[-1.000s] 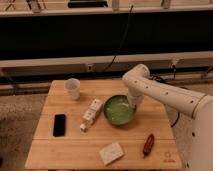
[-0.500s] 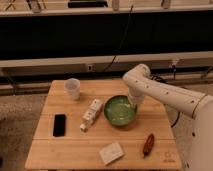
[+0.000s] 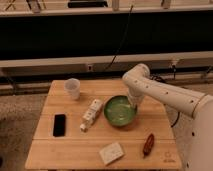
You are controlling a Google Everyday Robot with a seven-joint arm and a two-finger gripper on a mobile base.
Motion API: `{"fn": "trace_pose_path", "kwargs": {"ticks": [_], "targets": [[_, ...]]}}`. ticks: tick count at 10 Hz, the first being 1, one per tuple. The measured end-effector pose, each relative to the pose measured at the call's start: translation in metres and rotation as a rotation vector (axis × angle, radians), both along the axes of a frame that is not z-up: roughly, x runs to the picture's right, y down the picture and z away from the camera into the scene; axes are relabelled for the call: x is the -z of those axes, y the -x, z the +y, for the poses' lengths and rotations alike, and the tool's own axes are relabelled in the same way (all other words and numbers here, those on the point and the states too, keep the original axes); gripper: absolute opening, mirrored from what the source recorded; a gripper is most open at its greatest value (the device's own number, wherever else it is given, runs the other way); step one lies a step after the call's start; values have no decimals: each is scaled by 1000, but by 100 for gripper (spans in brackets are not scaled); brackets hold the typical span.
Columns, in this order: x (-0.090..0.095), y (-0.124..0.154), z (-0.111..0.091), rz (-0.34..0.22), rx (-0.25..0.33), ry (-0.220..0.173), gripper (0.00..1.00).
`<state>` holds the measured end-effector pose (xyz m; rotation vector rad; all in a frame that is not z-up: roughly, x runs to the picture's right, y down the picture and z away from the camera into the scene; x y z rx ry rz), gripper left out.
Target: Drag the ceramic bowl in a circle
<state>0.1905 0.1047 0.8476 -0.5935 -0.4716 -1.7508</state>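
Note:
The ceramic bowl, round, shallow and glossy green with a paler inside, sits right of centre on the wooden table. My white arm comes in from the right and bends down over the bowl's far right rim. The gripper is at that rim, right at the bowl's edge.
A white cup stands at the table's back left. A black phone lies at the left, a white bottle lies just left of the bowl, a white block and a brown object lie near the front edge.

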Motion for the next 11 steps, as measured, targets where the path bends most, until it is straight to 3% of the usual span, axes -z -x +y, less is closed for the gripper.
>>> {"fn": "trace_pose_path", "kwargs": {"ticks": [11], "targets": [[3,-5,-1,-35,59,9,0]]}}
